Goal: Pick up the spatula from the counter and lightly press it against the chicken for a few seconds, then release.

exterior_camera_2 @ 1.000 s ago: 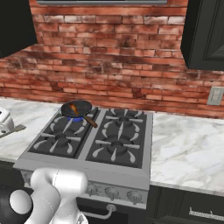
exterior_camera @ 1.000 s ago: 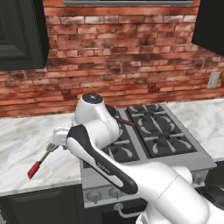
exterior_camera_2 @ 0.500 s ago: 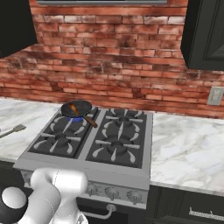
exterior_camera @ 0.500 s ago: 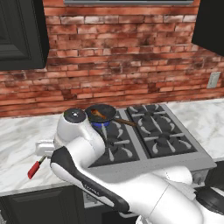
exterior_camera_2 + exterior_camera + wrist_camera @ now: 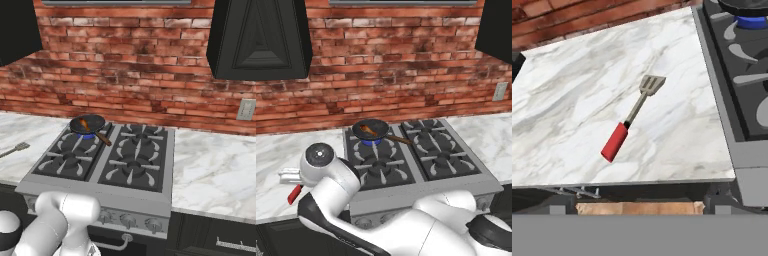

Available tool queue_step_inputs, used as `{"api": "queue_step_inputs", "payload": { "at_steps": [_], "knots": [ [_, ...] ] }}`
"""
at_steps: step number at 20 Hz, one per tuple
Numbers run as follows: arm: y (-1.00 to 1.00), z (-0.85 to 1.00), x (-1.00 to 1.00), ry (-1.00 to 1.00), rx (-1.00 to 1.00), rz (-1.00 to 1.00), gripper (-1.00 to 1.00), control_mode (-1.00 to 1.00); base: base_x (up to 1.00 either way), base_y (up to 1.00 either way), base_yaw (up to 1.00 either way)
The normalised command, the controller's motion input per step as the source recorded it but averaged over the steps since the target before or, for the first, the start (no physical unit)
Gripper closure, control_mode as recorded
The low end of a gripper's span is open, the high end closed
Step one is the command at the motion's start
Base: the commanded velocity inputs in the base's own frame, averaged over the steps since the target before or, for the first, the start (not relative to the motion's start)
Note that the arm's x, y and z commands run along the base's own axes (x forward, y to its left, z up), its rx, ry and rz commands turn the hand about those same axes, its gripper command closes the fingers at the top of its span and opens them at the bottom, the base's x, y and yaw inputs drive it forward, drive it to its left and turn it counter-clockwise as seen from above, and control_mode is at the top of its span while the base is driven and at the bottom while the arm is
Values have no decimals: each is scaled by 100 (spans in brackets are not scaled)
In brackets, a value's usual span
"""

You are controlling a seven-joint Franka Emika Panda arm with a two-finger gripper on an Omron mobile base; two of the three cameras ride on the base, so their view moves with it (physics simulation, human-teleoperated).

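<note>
Apparently spread wide and gripping nothing, the pincer, mostly hidden behind the arm, hangs above the red-handled slotted metal spatula, which lies flat on the white marble counter beside the grey gas stove.

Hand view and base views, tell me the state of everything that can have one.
spatula: lying flat on the counter, not gripped.
pan: upright on the back left burner, chicken inside.
back left burner: lit, blue flame.
other burners: off.
</note>
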Motion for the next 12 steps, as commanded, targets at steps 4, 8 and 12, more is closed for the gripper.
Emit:
{"api": "queue_step_inputs", "payload": {
  "at_steps": [4, 8, 12],
  "knots": [
    [16, 0, 5, 0, 3, -9, -100, -100, 0, 0, 0],
    [8, 0, 15, 6, 7, -9, -100, -100, 0, 0, 0],
    [7, 0, 23, 8, 8, -7, -100, -100, 0, 0, 0]
  ]
}}
